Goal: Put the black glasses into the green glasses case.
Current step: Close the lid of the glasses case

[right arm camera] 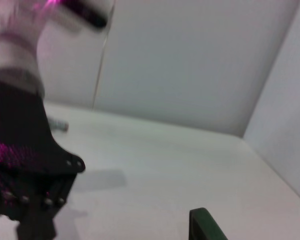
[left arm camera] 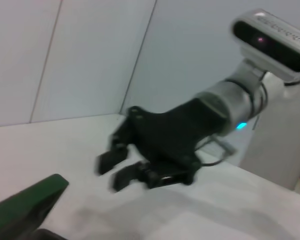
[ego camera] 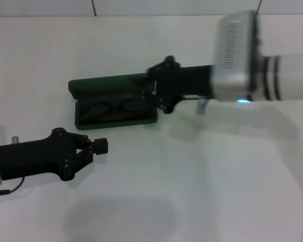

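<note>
Legible text: none. No lettering, label, brand or number reads on the case (ego camera: 113,103), the grippers or the table (ego camera: 217,191).

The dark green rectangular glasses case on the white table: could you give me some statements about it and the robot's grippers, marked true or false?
1. The dark green rectangular glasses case lies open. True.
2. The thin black-framed glasses lie on the white table beside the case. False: they lie inside it.
3. The right gripper is at the case's right end. True.
4. The left gripper holds the glasses. False: it is shut on nothing, nearer the robot than the case.
</note>
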You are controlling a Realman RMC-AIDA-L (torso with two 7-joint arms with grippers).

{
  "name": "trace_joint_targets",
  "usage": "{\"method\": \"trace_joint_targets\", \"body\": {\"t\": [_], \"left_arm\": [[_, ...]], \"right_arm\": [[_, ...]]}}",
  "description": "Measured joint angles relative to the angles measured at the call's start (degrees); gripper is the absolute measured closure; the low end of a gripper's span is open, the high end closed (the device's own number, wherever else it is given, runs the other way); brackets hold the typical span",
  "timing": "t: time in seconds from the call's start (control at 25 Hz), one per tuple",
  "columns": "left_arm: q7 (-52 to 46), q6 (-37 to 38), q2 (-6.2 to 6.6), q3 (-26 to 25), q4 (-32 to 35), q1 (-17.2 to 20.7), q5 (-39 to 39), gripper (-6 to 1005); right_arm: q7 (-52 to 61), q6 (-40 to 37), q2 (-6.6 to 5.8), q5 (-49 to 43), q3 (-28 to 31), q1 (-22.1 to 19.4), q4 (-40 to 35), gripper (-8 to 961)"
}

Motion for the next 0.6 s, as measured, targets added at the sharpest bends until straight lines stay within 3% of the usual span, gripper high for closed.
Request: {"method": "trace_joint_targets", "body": {"t": [0.32, 0.6], "left_arm": [[-2.8, -9.7, -0.14, -1.9, 0.2, -1.1, -0.6, 997], [-3.9, -17.6, 0.24, -2.7, 0.4, -3.2, 0.4, 997]], "right_arm": [[-1.7, -19.2, -0.41, -7.6, 19.3, -16.1, -0.3, 700], [-4.5, -33.0, -1.96, -17.2, 33.0, -20.7, 5.7, 566]]}}
